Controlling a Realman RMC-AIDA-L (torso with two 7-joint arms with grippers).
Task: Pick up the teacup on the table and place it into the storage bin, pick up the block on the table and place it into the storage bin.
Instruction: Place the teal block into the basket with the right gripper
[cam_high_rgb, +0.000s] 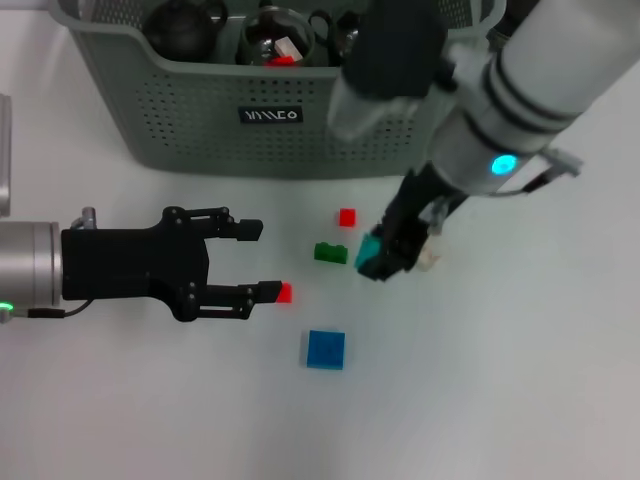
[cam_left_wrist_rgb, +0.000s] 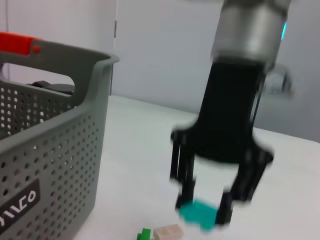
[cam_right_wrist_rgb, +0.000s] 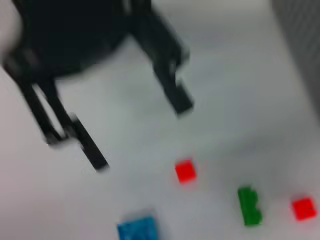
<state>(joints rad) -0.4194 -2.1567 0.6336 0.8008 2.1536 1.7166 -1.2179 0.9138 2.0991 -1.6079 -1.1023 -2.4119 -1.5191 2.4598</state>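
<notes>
Blue block is lying on the worktop just beyond the left tool, whose fingers are standing spread and empty. Right tool is gripping a teal block (storage bin sitting behind it).

The head camera looks down on the table from above. Both wrist cameras look low and close, each seeing a different green block.
</notes>
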